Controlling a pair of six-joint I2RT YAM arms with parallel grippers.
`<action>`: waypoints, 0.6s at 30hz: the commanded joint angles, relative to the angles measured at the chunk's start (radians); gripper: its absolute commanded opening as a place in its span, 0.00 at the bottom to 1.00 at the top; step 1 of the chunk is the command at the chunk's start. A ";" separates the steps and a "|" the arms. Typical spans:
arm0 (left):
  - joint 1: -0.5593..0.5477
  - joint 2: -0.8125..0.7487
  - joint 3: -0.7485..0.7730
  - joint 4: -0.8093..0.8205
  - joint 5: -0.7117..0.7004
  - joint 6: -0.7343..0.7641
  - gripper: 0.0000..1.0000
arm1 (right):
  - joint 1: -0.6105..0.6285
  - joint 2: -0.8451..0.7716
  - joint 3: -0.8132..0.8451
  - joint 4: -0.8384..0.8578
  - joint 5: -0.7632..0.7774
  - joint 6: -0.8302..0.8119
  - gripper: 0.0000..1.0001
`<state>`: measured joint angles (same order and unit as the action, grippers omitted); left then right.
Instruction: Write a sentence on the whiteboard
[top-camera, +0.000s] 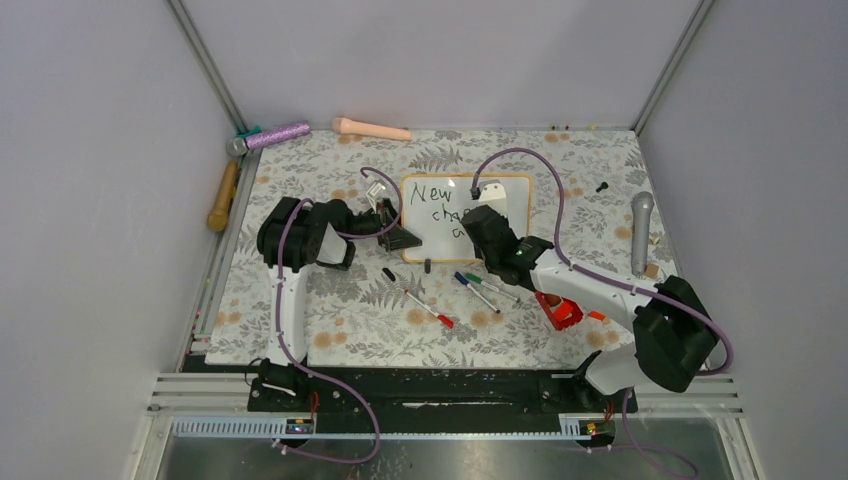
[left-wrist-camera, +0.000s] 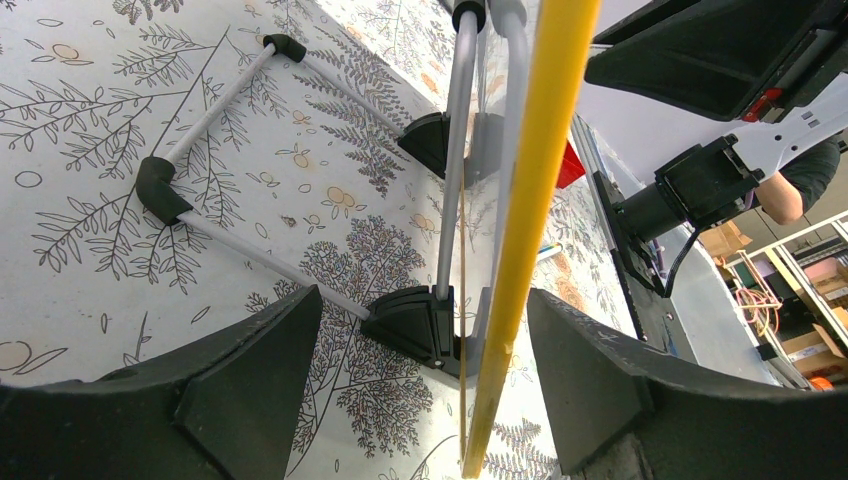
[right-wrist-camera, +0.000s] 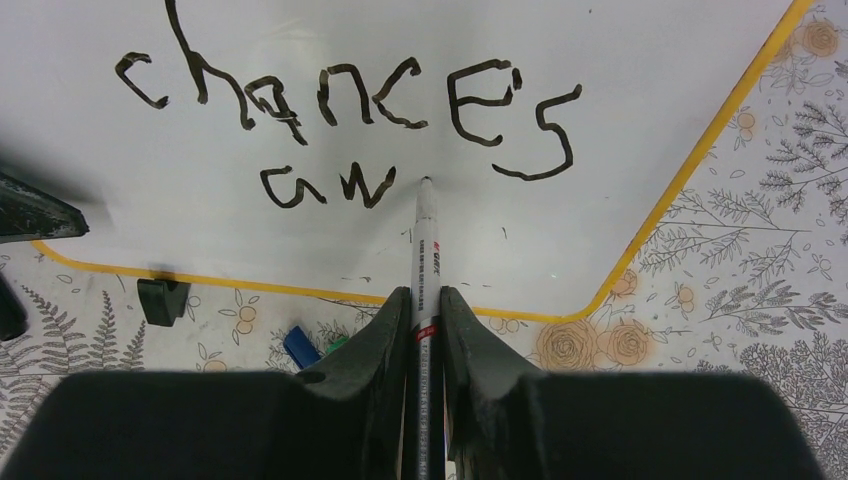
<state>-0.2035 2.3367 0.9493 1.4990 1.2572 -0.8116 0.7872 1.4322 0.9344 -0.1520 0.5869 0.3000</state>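
Observation:
The whiteboard (top-camera: 425, 228) stands propped at the back middle of the floral table. The sentence reads "New" (top-camera: 432, 192), then "chances" (right-wrist-camera: 350, 95), then "aw" (right-wrist-camera: 325, 185) on a third line. My right gripper (right-wrist-camera: 425, 300) is shut on a white marker (right-wrist-camera: 424, 250). The marker's tip touches the board just right of "aw". My left gripper (left-wrist-camera: 420, 330) is open, its jaws wide apart on either side of the board's yellow-wood edge (left-wrist-camera: 540, 170), touching neither side. The board's wire stand (left-wrist-camera: 200, 130) with black feet shows behind it.
Loose markers lie in front of the board: a red one (top-camera: 428, 308), a blue one (top-camera: 475, 290) and a green one (top-camera: 492, 288). A red object (top-camera: 558, 310) sits by the right arm. A grey microphone (top-camera: 641, 232), a purple microphone (top-camera: 270, 135) and a pink cylinder (top-camera: 372, 128) lie near the edges.

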 joint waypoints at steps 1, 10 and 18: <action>0.006 0.016 -0.001 -0.026 0.009 0.005 0.79 | -0.010 0.011 0.048 -0.014 0.051 0.004 0.00; 0.006 0.015 -0.002 -0.026 0.009 0.005 0.79 | -0.011 0.030 0.069 -0.013 0.055 -0.004 0.00; 0.007 0.015 -0.001 -0.026 0.009 0.005 0.79 | -0.012 0.046 0.078 0.000 -0.005 -0.018 0.00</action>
<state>-0.2035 2.3367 0.9493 1.4986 1.2568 -0.8120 0.7860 1.4628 0.9726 -0.1761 0.5911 0.2947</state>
